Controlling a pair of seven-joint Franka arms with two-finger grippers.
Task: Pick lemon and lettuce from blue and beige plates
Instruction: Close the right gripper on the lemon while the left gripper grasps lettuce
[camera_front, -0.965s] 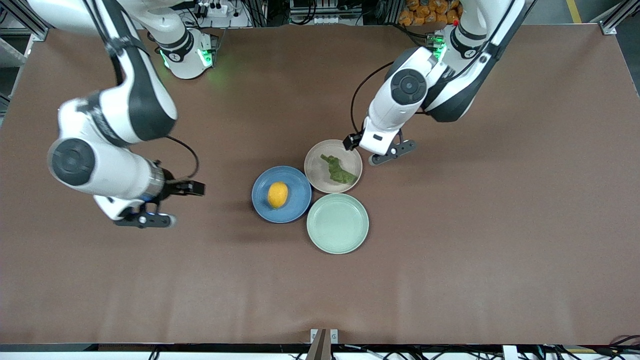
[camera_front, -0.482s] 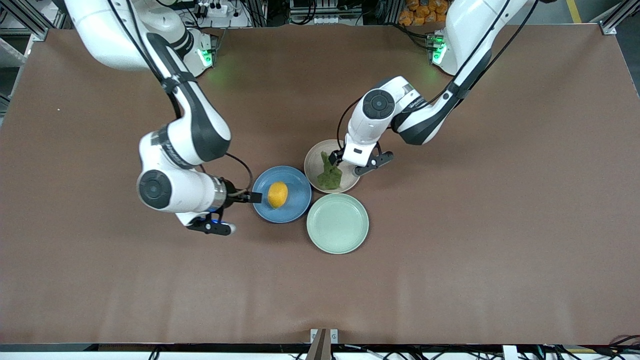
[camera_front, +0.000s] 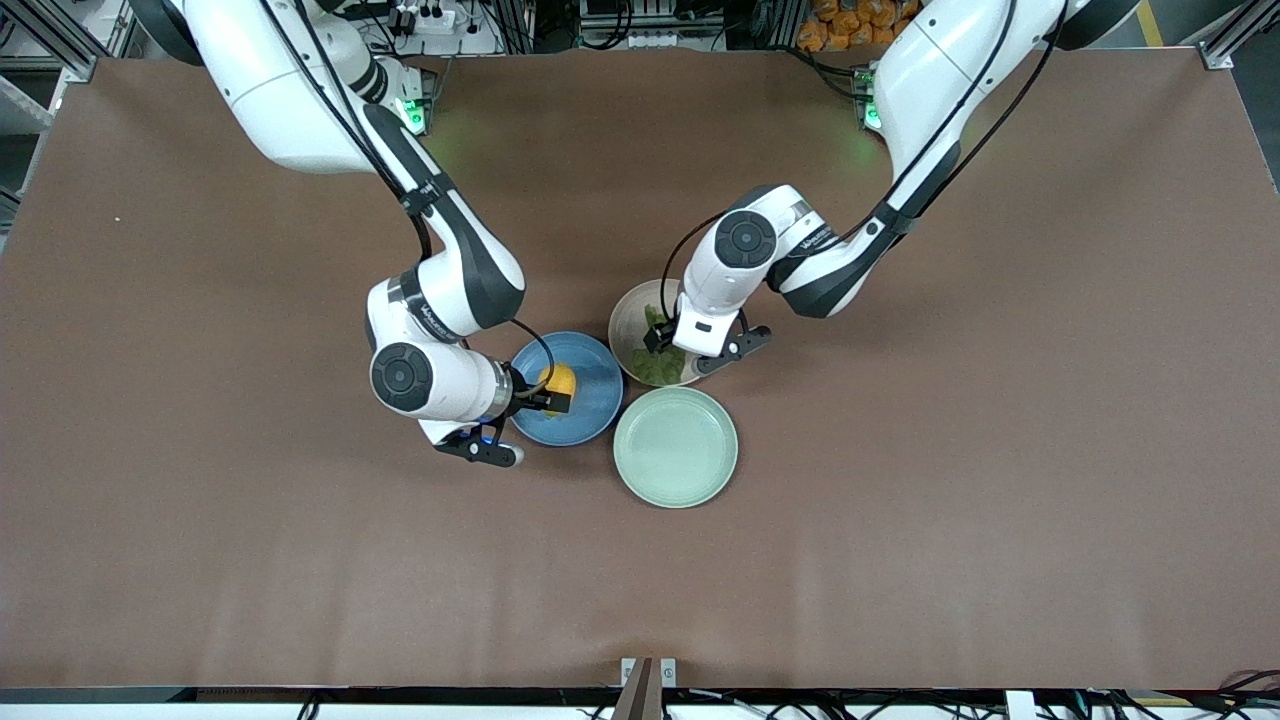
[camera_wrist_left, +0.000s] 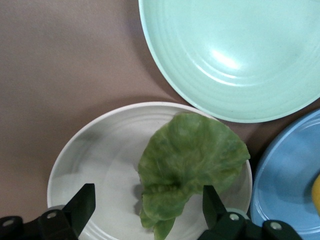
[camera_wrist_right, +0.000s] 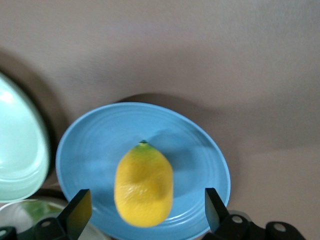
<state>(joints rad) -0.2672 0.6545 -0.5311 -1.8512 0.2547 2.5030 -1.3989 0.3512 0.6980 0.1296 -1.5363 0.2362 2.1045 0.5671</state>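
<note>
The yellow lemon lies on the blue plate. My right gripper is low over that plate and open. In the right wrist view the lemon lies between the tips of the open right gripper, untouched. The green lettuce leaf lies on the beige plate. My left gripper is low over it and open. In the left wrist view the open left gripper straddles the stem end of the lettuce on the beige plate.
A mint-green plate with nothing on it touches both plates and lies nearer to the front camera. It also shows in the left wrist view and the right wrist view. Brown table surface surrounds the plates.
The right gripper swept in from the right arm's end of the table to over the blue plate. The left gripper moved from the beige plate's rim to over the lettuce. Both stayed open.
</note>
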